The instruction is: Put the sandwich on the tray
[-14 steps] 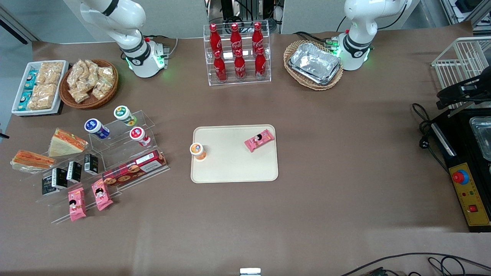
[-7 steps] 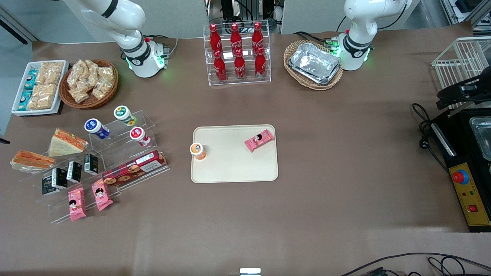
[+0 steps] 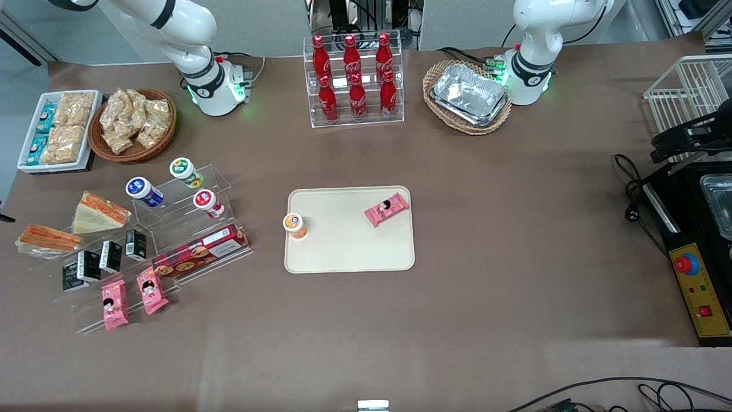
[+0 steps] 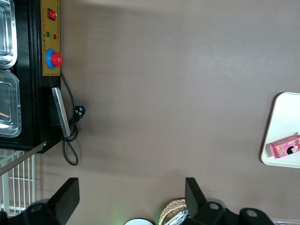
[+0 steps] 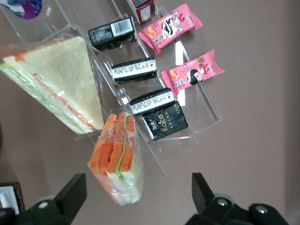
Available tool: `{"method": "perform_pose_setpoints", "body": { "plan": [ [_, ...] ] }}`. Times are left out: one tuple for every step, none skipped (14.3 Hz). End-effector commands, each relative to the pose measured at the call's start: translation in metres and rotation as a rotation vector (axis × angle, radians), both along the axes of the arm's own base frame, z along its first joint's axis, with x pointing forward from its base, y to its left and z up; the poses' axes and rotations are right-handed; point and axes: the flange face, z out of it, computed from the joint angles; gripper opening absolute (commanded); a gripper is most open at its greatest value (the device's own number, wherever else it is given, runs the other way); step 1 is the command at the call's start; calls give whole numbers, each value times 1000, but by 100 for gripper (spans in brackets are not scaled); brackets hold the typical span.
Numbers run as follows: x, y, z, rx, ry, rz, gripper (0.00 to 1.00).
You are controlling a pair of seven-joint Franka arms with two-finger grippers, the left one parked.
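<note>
Seen from the front camera, the sandwich [image 3: 47,239] lay well apart from the tray [image 3: 349,252], at about the tray's nine o'clock, toward the working arm's end of the table; it rested on its side with the orange filling band facing up, at the end of the clear stepped stand [image 3: 171,252]; whether it touched the stand's lowest step could not be told. The other wedge [image 3: 100,213], with its large pale bread face, sat just beside it at about the sandwich's one o'clock; the two were close but apart.

The tray lay flat near the middle of the table; it carried an orange-lidded cup [image 3: 295,224] at its nine o'clock edge and a pink snack pack [image 3: 386,209] toward its two o'clock corner; the sandwich was not on it.

In the right wrist view the gripper [image 5: 137,183] hovered above the sandwich [image 5: 117,157]; its fingers [image 5: 70,192] stood wide apart, one on each side of the wedge's wrapped end, and clasped nothing; they did not touch the wrapper. The same view showed the other wedge [image 5: 56,84] alongside the sandwich, four black cartons [image 5: 136,69] in a row on the stand's step, and two pink packs [image 5: 192,75] on the step next to them.

In the left wrist view a corner of the tray [image 4: 281,122] showed with the pink snack pack [image 4: 286,147] on it.
</note>
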Motion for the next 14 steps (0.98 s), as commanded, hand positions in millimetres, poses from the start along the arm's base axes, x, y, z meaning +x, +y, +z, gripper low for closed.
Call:
{"method": "perform_pose_setpoints", "body": {
  "plan": [
    [0,-9,-20,1,-28,0,100],
    [-1,-11,-25,1,-26,-4,100],
    [0,-14,-31,1,-21,-7,100],
    [1,-14,-38,3,-16,-8,100],
    [2,-15,-43,3,-12,-8,100],
    [2,-15,-47,2,-10,-9,100],
    [1,-15,-52,2,-9,-10,100],
    [-2,-15,-59,3,-7,-12,100],
    [-4,-15,-65,5,-7,-15,100],
    [-5,-16,-68,3,-8,-17,100],
    [-7,-18,-73,3,-6,-23,100],
    [-11,-23,-79,2,-7,-33,100],
    [-12,-23,-83,2,-9,-35,100],
    [-13,-23,-84,1,-12,-37,100]
  ]
}}
